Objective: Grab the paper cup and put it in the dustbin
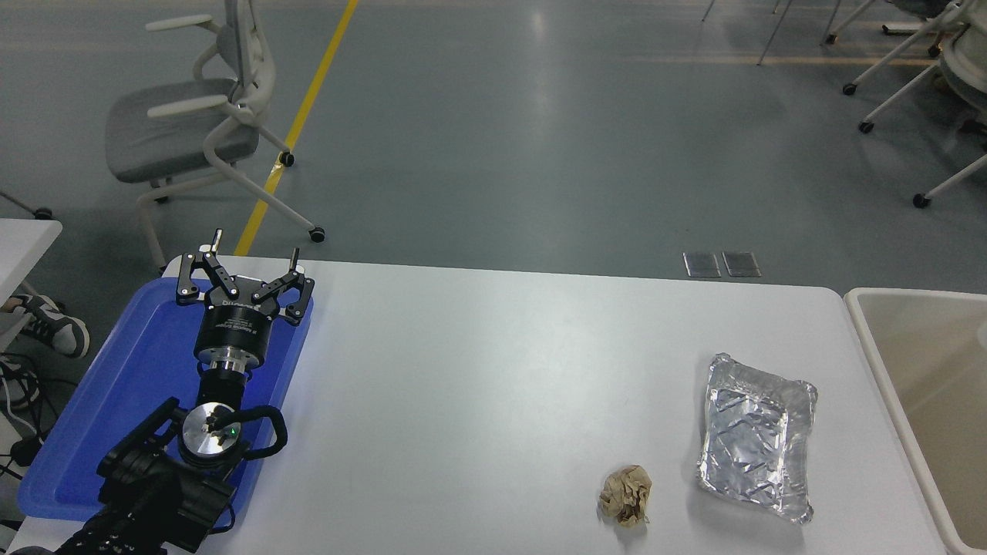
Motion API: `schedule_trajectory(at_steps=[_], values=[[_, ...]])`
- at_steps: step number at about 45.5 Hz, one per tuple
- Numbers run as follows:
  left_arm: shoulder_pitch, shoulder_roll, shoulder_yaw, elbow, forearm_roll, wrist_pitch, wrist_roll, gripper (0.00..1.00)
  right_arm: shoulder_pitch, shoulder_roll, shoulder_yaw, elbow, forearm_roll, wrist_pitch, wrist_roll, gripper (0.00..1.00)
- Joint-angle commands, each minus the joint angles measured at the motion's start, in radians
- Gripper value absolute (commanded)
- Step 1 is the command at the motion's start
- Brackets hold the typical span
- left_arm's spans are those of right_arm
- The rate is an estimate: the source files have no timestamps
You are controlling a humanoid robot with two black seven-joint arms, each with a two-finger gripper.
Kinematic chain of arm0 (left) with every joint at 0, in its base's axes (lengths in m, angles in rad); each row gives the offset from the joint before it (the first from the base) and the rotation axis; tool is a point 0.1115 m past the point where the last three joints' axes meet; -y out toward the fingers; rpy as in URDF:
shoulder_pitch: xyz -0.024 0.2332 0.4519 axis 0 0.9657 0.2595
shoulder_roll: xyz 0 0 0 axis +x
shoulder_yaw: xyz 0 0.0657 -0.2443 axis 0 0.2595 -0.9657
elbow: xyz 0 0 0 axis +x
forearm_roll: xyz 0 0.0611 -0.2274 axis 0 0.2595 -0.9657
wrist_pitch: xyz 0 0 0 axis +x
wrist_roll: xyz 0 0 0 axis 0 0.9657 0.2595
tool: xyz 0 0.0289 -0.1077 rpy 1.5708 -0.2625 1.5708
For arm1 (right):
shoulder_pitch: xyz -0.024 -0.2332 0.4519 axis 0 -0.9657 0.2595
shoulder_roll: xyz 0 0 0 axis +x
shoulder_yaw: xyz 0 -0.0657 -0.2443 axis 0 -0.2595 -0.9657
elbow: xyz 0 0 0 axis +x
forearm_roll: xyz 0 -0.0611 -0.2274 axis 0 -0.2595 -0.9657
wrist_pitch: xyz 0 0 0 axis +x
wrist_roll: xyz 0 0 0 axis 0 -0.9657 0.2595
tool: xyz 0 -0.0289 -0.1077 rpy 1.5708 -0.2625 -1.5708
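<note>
Head view: a crinkled silver foil tray (pixel 756 435) lies on the smooth white table (pixel 478 370), a rough rectangle with bent, uneven walls and a creased, shiny floor. Just to its left, a little nearer the camera, sits a crumpled brown paper ball (pixel 625 495), apart from the foil.

Right of the foil tray, beyond the table's rounded corner, stands the dustbin (pixel 917 294), beige plastic with a rounded rectangular rim and smooth walls; the picture's right edge cuts off part of its opening. A pale curved sliver (pixel 982 333) shows at that edge inside the bin (possibly the paper cup, though too little of it shows to be sure).

Far to the left of the foil tray, a flat blue tray (pixel 131 385) with a raised lip reaches the table's left edge. The left gripper (pixel 255 245) hangs over it, black linkage fingers spread wide apart and holding nothing, on a round metal wrist.

Between the blue tray and the foil tray the tabletop is one wide bare stretch. Behind the foil tray, past the table's far edge, the grey floor carries two small metal plates (pixel 721 264), a yellow line (pixel 308 100), and a grey office chair (pixel 181 123) on castors.
</note>
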Motion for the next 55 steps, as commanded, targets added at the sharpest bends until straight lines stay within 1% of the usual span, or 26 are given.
schedule_trajectory(at_steps=[1, 7, 11, 22, 33, 44, 45, 50, 51, 52, 53, 54, 55], values=[[0.0, 0.0, 0.0, 0.0, -0.002, 0.0, -0.001, 1.0, -0.216, 0.083, 0.001, -0.131, 0.157, -0.091, 0.007, 0.0], [0.0, 0.0, 0.0, 0.0, -0.002, 0.0, -0.001, 1.0, -0.269, 0.1, 0.004, -0.142, 0.179, -0.154, 0.004, 0.0], [0.0, 0.0, 0.0, 0.0, -0.002, 0.0, -0.001, 1.0, -0.286, 0.107, 0.017, -0.142, 0.182, -0.186, -0.008, 0.0], [0.0, 0.0, 0.0, 0.0, -0.002, 0.0, -0.001, 1.0, -0.349, 0.126, 0.135, -0.143, 0.191, -0.224, -0.067, 0.0], [0.0, 0.0, 0.0, 0.0, -0.002, 0.0, -0.001, 1.0, -0.398, 0.152, 0.153, -0.142, 0.194, -0.278, -0.07, 0.0], [0.0, 0.0, 0.0, 0.0, -0.002, 0.0, -0.001, 1.0, -0.403, 0.161, 0.17, -0.142, 0.194, -0.28, -0.068, 0.0], [0.0, 0.0, 0.0, 0.0, -0.002, 0.0, -0.001, 1.0, -0.403, 0.161, 0.17, -0.142, 0.194, -0.28, -0.068, 0.02], [0.0, 0.0, 0.0, 0.0, -0.002, 0.0, -0.001, 1.0, -0.403, 0.161, 0.169, -0.142, 0.194, -0.281, -0.068, 0.18], [0.0, 0.0, 0.0, 0.0, -0.002, 0.0, -0.001, 1.0, -0.403, 0.163, 0.169, -0.142, 0.194, -0.28, -0.067, 0.31], [0.0, 0.0, 0.0, 0.0, -0.002, 0.0, -0.001, 1.0, -0.403, 0.163, 0.169, -0.142, 0.194, -0.283, -0.065, 0.6], [0.0, 0.0, 0.0, 0.0, -0.002, 0.0, -0.001, 1.0, -0.401, 0.163, 0.17, -0.143, 0.194, -0.284, -0.064, 0.93], [0.0, 0.0, 0.0, 0.0, -0.002, 0.0, -0.001, 1.0, -0.4, 0.163, 0.17, -0.143, 0.196, -0.284, -0.062, 1.0], [0.0, 0.0, 0.0, 0.0, -0.002, 0.0, -0.001, 1.0, -0.4, 0.163, 0.17, -0.142, 0.196, -0.284, -0.062, 1.0]])
